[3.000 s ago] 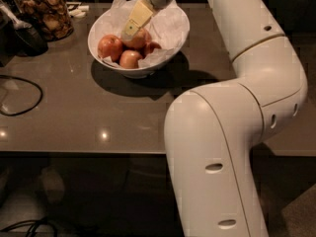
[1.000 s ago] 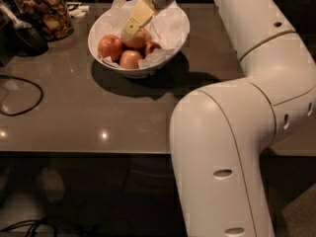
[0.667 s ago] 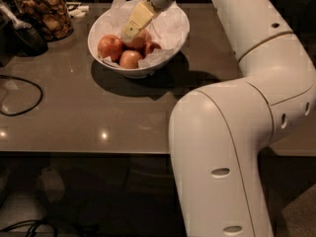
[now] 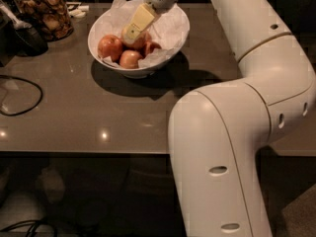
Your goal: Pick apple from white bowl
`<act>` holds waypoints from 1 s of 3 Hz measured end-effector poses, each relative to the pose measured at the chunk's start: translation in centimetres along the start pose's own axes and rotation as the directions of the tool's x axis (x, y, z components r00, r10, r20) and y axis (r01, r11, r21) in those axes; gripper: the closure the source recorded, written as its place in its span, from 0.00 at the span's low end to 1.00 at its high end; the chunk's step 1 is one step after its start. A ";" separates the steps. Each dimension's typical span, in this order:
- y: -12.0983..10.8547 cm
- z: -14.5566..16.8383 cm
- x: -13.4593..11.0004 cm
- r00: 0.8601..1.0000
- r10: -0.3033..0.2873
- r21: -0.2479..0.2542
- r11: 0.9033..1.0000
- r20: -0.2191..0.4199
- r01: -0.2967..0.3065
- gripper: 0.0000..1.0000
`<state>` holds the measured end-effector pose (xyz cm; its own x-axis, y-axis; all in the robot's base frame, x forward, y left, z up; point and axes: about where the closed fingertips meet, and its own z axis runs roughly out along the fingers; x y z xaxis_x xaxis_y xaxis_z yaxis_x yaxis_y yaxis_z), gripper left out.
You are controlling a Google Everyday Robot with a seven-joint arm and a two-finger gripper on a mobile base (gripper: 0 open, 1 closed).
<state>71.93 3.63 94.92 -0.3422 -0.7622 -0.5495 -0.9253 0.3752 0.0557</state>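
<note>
The white bowl [image 4: 170, 46] stands at the back of the dark table, lined with crumpled white paper. Several apples lie in it. The largest, pale yellow-orange apple [image 4: 140, 42] lies in the middle, partly hidden. A redder apple [image 4: 109, 47] lies to its left, one [image 4: 130, 59] in front and a small one [image 4: 152, 47] to its right. My gripper [image 4: 130, 32] reaches down into the bowl from the back right, its tip right over the pale apple and seemingly against it.
A glass jar of brown snacks [image 4: 45, 13] stands at the back left beside a dark object [image 4: 25, 33]. A black cable [image 4: 22, 97] loops on the table's left. My arm's large white links [image 4: 222, 132] fill the right foreground over the table's front edge.
The gripper stays at the same place in the bowl. The arm's large near link has shifted slightly to the right. The apples have not moved.
</note>
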 end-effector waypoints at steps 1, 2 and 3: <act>-0.2 0.2 0.1 1.000 0.001 0.001 1.000 -0.003 -0.001 0.14; -0.4 0.5 0.2 1.000 0.000 0.001 1.000 -0.006 0.000 0.13; -0.6 1.1 0.3 1.000 0.001 -0.006 1.000 -0.015 -0.001 0.13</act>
<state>72.56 3.76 93.78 -0.3452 -0.7695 -0.5372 -0.9259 0.3727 0.0611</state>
